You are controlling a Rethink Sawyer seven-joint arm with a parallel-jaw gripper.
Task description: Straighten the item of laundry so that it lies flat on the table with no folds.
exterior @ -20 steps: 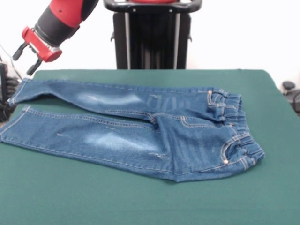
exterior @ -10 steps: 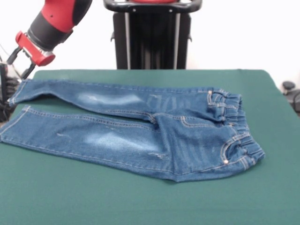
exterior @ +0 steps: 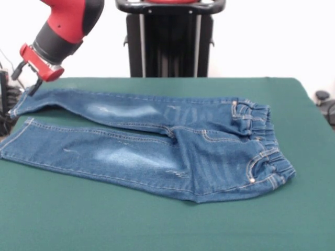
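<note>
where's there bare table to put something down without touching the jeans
The widest bare stretch of the table is the near strip below the jeans. More room lies at the right, past the waistband, and in a thin strip behind the upper leg. The left end is crowded: the cuffs reach the edge and the gripper hangs there.

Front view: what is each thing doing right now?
Small blue denim jeans: spread out on the table, legs apart, waistband crumpled, hip part looks doubled over.
Dark green felt-topped table: jeans lying across it.
Red and black arm's gripper: open, holding nothing, by the far leg's cuff.
</note>
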